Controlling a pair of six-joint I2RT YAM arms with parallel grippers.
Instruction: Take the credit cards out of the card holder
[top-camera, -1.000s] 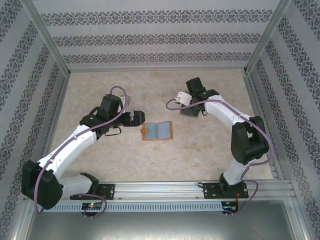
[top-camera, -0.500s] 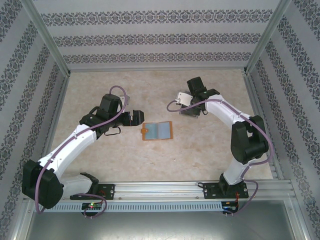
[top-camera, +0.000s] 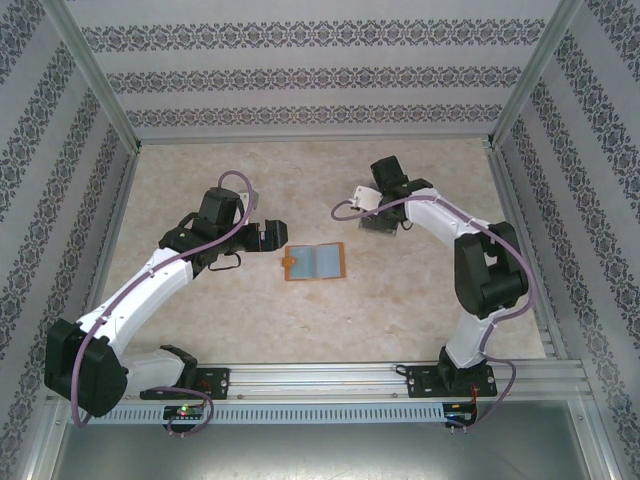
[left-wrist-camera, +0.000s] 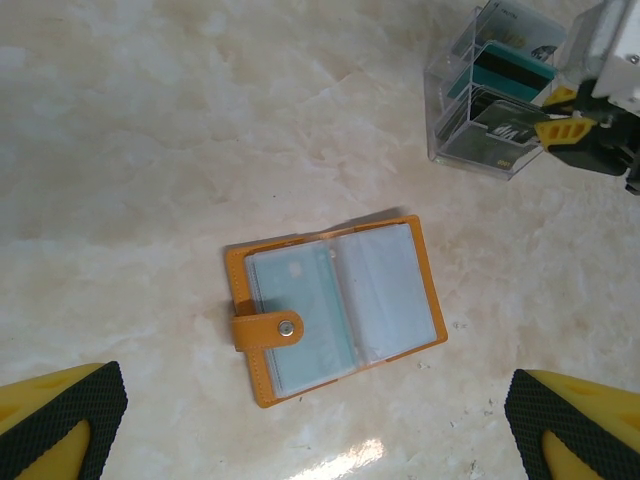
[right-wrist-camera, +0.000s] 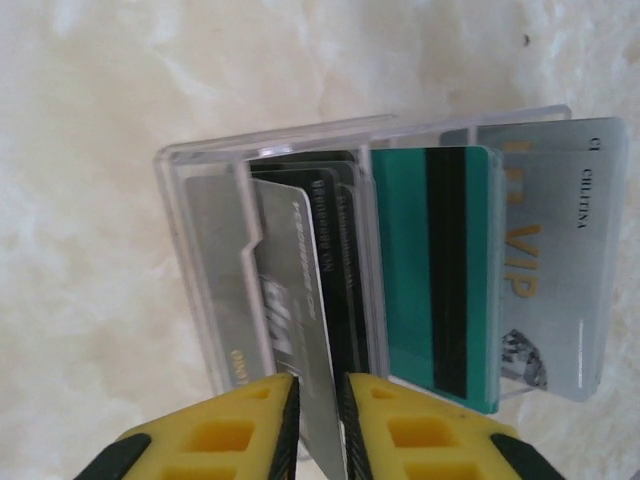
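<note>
The orange card holder (top-camera: 314, 262) lies open and flat mid-table, its snap tab folded over the left page (left-wrist-camera: 335, 300). A teal credit card (left-wrist-camera: 300, 312) shows through the left clear pocket. My left gripper (top-camera: 274, 237) hovers just left of the holder, open, with its fingertips (left-wrist-camera: 60, 425) wide apart and nothing between them. My right gripper (right-wrist-camera: 318, 385) is over a clear box (right-wrist-camera: 190, 250) and slightly open at a grey credit card (right-wrist-camera: 290, 290) that stands tilted inside the box's left slot.
The clear box (top-camera: 375, 226) sits right of and beyond the holder and also holds dark cards, a teal card with a black stripe (right-wrist-camera: 430, 270) and a silver VIP card (right-wrist-camera: 550, 270). Patterned walls and metal posts ring the marble tabletop (top-camera: 250, 310).
My right gripper has edged slightly back and left over the clear box, and its elbow has swung inward. The left arm and the card holder have not moved.
</note>
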